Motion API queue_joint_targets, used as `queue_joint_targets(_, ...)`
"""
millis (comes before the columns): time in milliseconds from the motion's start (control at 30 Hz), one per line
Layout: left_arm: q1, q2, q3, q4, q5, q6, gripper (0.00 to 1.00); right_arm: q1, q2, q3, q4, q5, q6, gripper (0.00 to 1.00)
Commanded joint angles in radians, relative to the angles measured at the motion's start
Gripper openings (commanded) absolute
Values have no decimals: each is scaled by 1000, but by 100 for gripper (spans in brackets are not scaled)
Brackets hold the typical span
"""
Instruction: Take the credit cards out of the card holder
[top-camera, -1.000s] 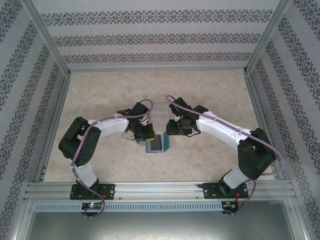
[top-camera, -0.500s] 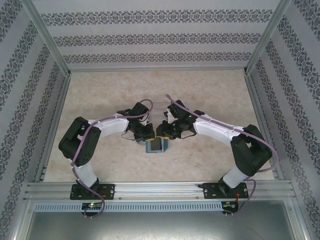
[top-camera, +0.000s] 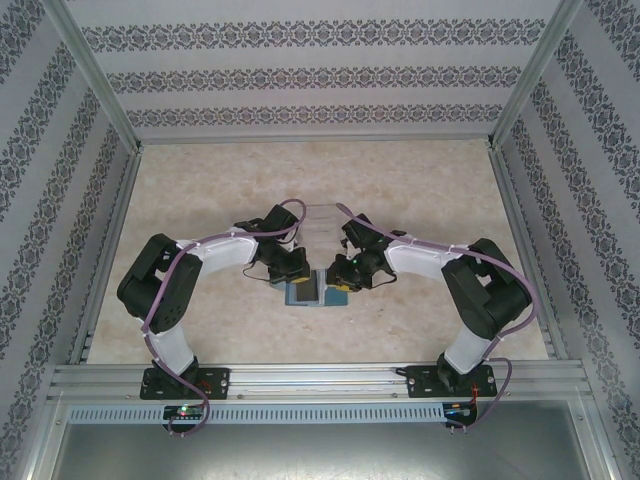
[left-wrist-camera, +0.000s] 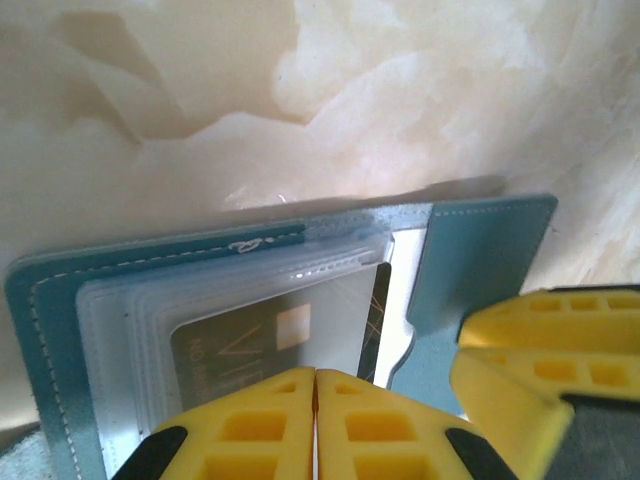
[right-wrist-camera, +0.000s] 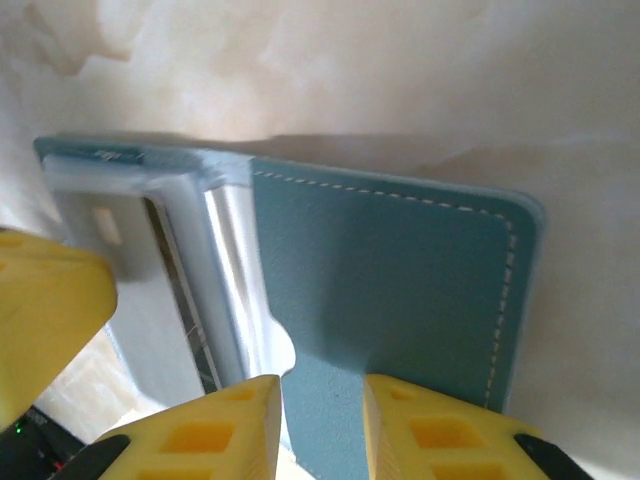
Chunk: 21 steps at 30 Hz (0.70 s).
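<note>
At table (top-camera: 200, 200) centre, left gripper (left-wrist-camera: 315, 385) rests shut on the holder (left-wrist-camera: 480, 260); right gripper (right-wrist-camera: 320, 385), narrow, straddles its 3 o'clock flap (right-wrist-camera: 400, 280). Cards (left-wrist-camera: 280, 335) look thin, stiff, slick: pinch the exposed edge.

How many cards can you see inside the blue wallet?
1. A dark card sits in the clear sleeves of the open teal wallet, close to the left claw. More may hide behind it.

Left arm (top-camera: 215, 248) reaching toward 3 o'clock, right arm (top-camera: 425, 258) toward 9 o'clock. Left gripper (left-wrist-camera: 316, 378) fingers pressed together. Right gripper (right-wrist-camera: 322, 390) jaws narrowly apart.
</note>
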<state>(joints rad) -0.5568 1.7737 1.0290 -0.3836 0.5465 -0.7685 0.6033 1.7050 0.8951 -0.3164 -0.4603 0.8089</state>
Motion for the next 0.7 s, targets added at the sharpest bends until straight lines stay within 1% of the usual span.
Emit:
queue_joint_targets(0,-19,-21,-24,-8,-1,-9,9,-14,28,-23,73,9,23,28)
queue_joint_targets(167,-23,-25,-34,-35,-34,2,9,-28,38,-46,146,-21,55,25)
queue_joint_targets(400,-24,-25,-46,-24,-38,-2,8,-31,19,-71,269,-93,82,24)
queue_joint_targets(533,-23,-36,-43,-29,-51,-4,8,-19,17,-59,286,-130,71,23)
queue_joint_targets(667,-23,-73,-30,-61,-88,4,10,-6,25,-38,282,-146,63,23)
